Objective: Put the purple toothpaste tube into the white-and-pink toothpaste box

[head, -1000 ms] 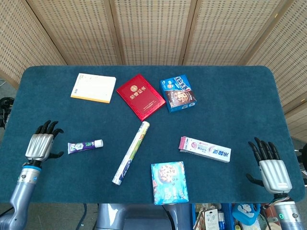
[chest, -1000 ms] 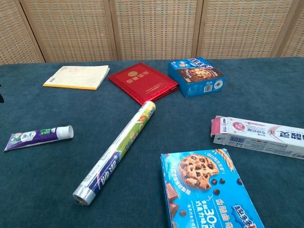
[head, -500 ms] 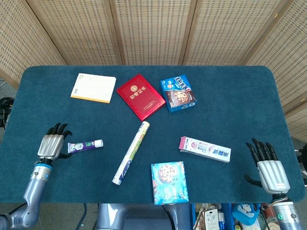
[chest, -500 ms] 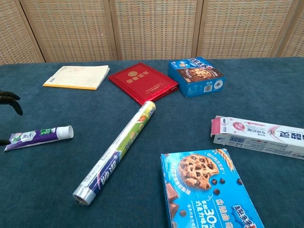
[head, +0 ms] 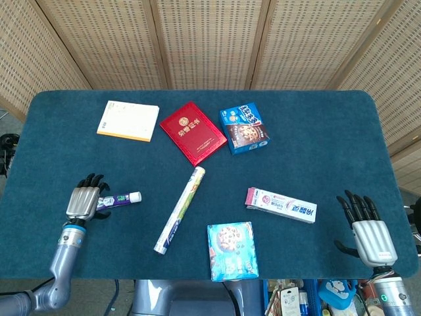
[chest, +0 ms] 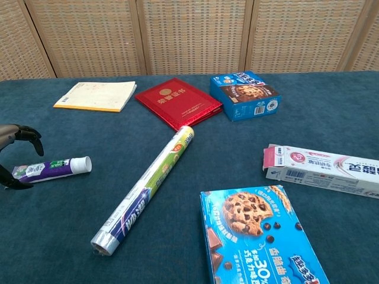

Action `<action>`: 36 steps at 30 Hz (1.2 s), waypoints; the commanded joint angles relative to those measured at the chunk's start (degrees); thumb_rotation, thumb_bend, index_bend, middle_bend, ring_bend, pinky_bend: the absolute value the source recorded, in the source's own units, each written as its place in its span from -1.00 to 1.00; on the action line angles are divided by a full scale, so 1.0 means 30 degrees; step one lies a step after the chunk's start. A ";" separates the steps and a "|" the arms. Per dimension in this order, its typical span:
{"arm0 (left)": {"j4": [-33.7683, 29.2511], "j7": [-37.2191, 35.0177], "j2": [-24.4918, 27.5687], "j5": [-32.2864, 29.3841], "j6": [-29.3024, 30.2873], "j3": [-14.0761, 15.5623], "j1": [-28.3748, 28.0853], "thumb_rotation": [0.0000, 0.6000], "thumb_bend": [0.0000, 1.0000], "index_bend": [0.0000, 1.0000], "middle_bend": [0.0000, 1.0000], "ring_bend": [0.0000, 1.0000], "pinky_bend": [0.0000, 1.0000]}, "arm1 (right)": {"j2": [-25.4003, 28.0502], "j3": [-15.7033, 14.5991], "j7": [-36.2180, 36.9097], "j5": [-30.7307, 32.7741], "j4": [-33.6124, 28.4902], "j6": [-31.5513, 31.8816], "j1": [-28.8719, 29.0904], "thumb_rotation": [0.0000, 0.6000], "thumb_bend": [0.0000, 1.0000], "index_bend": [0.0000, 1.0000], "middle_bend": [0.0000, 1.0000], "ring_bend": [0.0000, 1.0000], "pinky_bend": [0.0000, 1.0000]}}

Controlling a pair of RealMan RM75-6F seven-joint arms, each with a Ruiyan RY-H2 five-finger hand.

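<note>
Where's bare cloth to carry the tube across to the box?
Bare cloth between the purple tube and the foil roll, and between roll and toothpaste box. The rear right side past the cookie box is free. Crowded: the rear left-centre row.

A table [head: 316, 125] covered in dark teal cloth stands before folding screens [head: 210, 39] of woven tan cane set in pale wooden frames. Even, soft light falls across it. Grey floor [head: 8, 125] shows at the left edge.
</note>
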 commanded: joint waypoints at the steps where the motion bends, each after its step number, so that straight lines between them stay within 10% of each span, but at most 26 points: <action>1: 0.0239 0.0062 -0.0213 -0.0160 -0.0071 0.0061 -0.0076 1.00 -0.64 -0.24 -0.65 -0.80 -0.63 | -0.0011 0.0008 0.0037 -0.0036 0.0012 0.0059 -0.0007 1.00 -0.58 -1.00 -1.00 -1.00 -1.00; 18: 0.2009 -0.0248 -0.1712 0.0477 0.0820 0.0219 -0.0169 1.00 -0.56 0.23 -0.23 -0.44 -0.39 | -0.0061 -0.0049 0.0364 -0.0350 0.0090 0.0330 -0.0043 1.00 -0.58 -1.00 -1.00 -1.00 -1.00; 27: 0.3598 -0.0863 -0.2738 0.1754 0.2677 0.0090 0.0100 1.00 -0.27 0.76 0.33 0.00 -0.09 | -0.0078 -0.0033 0.0497 -0.0351 0.0174 0.0467 -0.0102 1.00 -0.58 -1.00 -1.00 -1.00 -1.00; 36: 0.4466 -0.2171 -0.2807 0.3025 0.3367 0.0014 0.0192 1.00 -0.24 0.83 0.37 0.05 -0.05 | -0.0139 0.0002 0.0393 -0.0355 0.0168 0.0464 -0.0065 1.00 -0.58 -1.00 -1.00 -1.00 -1.00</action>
